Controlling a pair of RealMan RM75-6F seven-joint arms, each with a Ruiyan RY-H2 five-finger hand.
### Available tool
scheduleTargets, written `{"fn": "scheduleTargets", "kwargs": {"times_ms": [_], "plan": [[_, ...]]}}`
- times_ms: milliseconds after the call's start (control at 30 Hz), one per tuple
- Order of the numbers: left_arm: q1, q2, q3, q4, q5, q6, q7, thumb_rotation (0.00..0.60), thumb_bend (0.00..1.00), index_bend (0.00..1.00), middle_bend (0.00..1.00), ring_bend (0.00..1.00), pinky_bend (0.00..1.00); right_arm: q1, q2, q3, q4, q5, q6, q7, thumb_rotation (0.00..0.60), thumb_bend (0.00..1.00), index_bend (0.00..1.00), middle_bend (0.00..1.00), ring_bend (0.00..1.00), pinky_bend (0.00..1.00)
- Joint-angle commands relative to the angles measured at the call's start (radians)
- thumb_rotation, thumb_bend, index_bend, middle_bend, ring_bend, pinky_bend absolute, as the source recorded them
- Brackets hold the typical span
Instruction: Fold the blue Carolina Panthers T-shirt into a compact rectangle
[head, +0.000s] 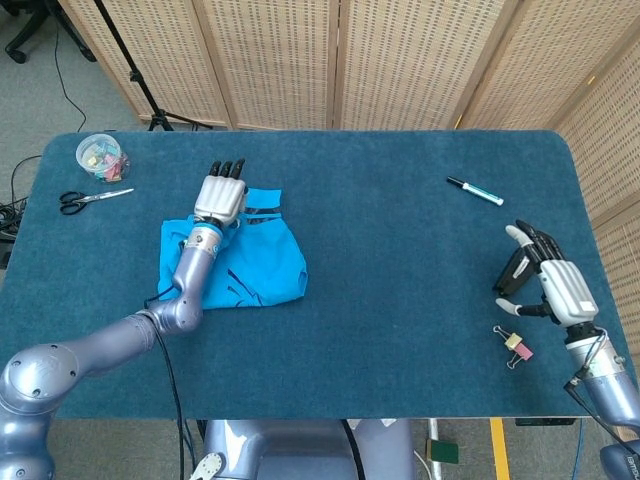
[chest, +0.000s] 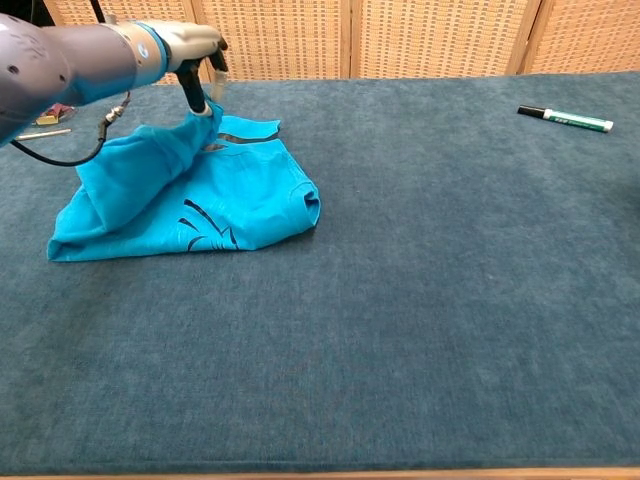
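Woven cane screens stand behind the dark blue felt-covered bench (head: 400, 330). Toward its left end lies the bright blue T-shirt (chest: 230, 205), partly folded, with a dark graphic on its front; no lettering on it can be read. The left hand (head: 220, 196) is over the shirt's far edge, its fingers (chest: 190, 95) pinching a raised flap of blue cloth above the rest of the garment, as the chest view shows. Black-striped sleeve trim lies just beside that hand.

Near the right edge of the bench the right hand (head: 545, 280) hovers, fingers apart, holding nothing. Just in front of it, near the front right corner, lies a small pink and yellow binder clip (head: 517, 347).

Toward the far right corner lies a white marker pen with a black cap and green label (chest: 565, 118); its print is too small to read. At the far left corner sit a round clear tub of coloured clips (head: 100, 156) and, just in front of it, black-handled scissors (head: 90, 198).
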Motion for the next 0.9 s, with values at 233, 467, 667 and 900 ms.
{"fn": "scheduleTargets", "kwargs": {"times_ms": [233,467,667,900], "plan": [[-0.022,-0.116,-0.020,0.168,0.097,-0.073,-0.091,0.600,0.68,0.79,0.00,0.00,0.00,0.001,0.000,0.003,0.012,0.010,-0.008,0.014,0.600,0.00,0.00,0.00,0.00,0.00],[-0.031,-0.167,-0.033,0.245,0.198,-0.098,-0.180,0.600,0.67,0.79,0.00,0.00,0.00,0.002,0.001,0.005,0.016,0.015,-0.013,0.021,0.600,0.00,0.00,0.00,0.00,0.00],[-0.041,-0.211,-0.042,0.311,0.249,-0.129,-0.219,0.600,0.65,0.79,0.00,0.00,0.00,0.003,0.001,0.005,0.020,0.016,-0.018,0.026,0.600,0.00,0.00,0.00,0.00,0.00],[-0.034,-0.228,-0.060,0.332,0.317,-0.139,-0.306,0.600,0.33,0.30,0.00,0.00,0.00,0.004,0.001,0.005,0.024,0.016,-0.021,0.032,0.600,0.00,0.00,0.00,0.00,0.00]]}}
